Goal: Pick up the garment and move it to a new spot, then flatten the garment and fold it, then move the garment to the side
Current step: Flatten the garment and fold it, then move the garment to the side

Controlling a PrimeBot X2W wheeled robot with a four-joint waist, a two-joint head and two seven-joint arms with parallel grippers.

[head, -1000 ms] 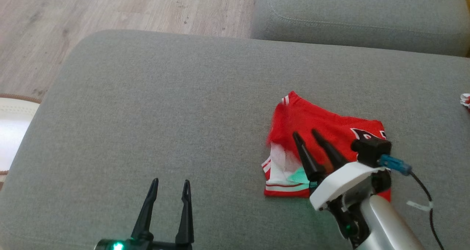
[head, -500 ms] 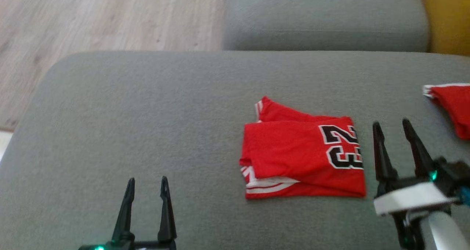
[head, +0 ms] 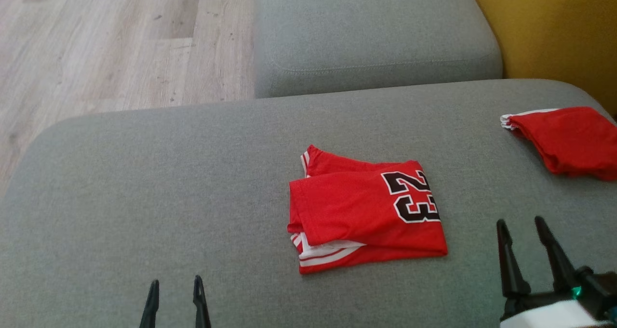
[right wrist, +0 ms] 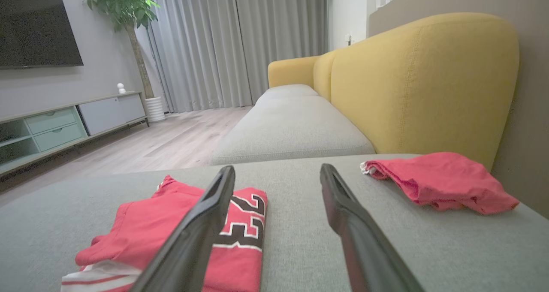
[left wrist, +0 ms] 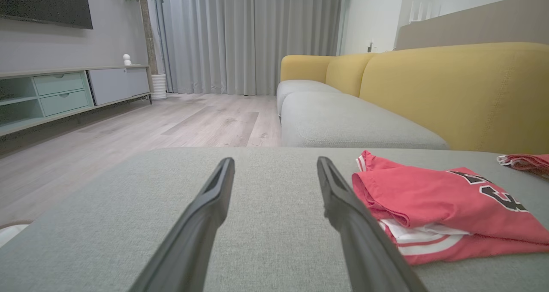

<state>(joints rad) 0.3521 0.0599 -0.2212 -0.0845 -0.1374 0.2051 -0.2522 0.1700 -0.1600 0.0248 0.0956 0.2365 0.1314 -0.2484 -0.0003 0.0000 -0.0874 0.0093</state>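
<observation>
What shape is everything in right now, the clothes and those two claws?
Numbered jersey: folded, lying on the grey cushion, untouched.
Second red garment: rumpled, near the cushion's right edge.
Left gripper: open, empty.
Right gripper: open, empty, apart from the jersey.

A folded red jersey (head: 356,212), numbered 23 in black, is seen lying flat on the grey sofa cushion (head: 144,183), between the two pincers and beyond their tips. The left pincer (head: 176,280) and the right pincer (head: 520,220) are spread apart and empty, clear of the jersey. A second red garment (head: 569,137) is seen beyond the right pincer.
</observation>
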